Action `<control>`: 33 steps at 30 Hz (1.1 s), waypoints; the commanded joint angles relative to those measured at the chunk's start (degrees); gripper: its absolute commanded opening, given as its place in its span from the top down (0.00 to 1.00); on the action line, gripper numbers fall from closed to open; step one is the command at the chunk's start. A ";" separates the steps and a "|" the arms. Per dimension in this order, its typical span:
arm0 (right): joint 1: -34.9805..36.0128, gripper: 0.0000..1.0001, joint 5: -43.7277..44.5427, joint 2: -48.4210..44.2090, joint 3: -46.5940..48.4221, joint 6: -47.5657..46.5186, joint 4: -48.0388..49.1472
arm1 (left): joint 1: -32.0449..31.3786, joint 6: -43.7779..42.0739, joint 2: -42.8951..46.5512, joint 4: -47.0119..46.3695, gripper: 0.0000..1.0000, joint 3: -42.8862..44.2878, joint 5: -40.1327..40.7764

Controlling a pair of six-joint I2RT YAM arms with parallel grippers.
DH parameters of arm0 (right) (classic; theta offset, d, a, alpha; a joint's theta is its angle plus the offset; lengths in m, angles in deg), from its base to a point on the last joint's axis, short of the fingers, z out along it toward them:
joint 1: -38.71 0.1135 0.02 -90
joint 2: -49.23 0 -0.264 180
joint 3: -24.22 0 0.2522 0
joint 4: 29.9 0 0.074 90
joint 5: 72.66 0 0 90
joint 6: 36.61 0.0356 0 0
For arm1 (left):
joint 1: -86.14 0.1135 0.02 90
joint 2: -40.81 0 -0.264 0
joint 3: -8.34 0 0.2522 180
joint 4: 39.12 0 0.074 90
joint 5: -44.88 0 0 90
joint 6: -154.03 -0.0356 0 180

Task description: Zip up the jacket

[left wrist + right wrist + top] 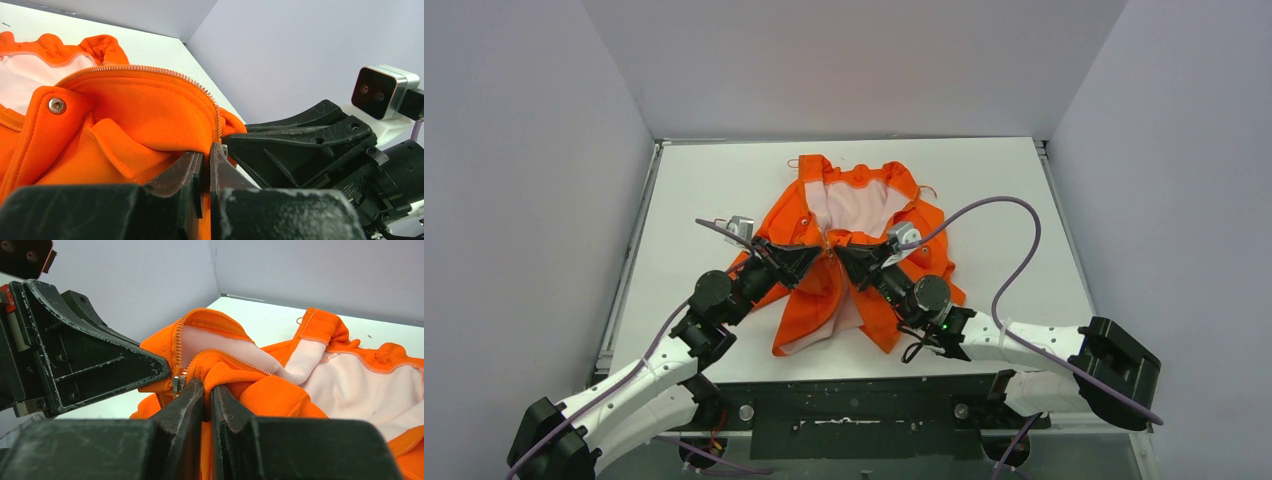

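Locating the jacket: the jacket is spread near the middle of the table, just ahead of both arms, with its front open and the pale lining exposed toward the far side.
Left gripper: the left gripper is clamped on a fold of orange fabric at one front edge, just below the zipper teeth. The jaws are pressed almost together with cloth between them.
Right gripper: the right gripper is closed in the same manner on the opposite front edge. The zipper slider lies just beside its left finger.
Gripper spacing: the two sets of fingertips are brought nearly into contact over the middle of the garment.
Reason for hold: the two edges are judged to be pinched and raised together so that the zipper halves can be aligned at the slider.
Task state: the zipper is not yet closed.
Hidden, slider: whether the pull tab itself is gripped cannot be determined, as the fingers cover it.
Hidden, zipper base: the lower ends of the two halves are concealed by the grippers and bunched fabric.
Hidden, orientation: the collar end cannot be identified with certainty, and the sleeves are folded out of view.
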 commanded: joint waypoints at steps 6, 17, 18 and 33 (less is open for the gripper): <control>1.83 1.00 2.06 -0.52 3.76 1.17 7.55 | -1.19 -1.17 1.00 -2.36 1.00 3.16 0.53; 4.10 1.00 6.22 1.29 4.79 0.95 8.03 | -2.04 -0.79 2.42 0.35 1.00 3.35 6.75; 4.20 1.00 6.58 1.47 5.01 0.97 7.96 | -2.05 -0.78 2.54 0.40 1.00 3.34 6.94; 5.00 1.00 10.33 4.16 8.18 0.88 9.16 | -2.71 -0.98 3.22 -0.14 1.00 2.91 5.36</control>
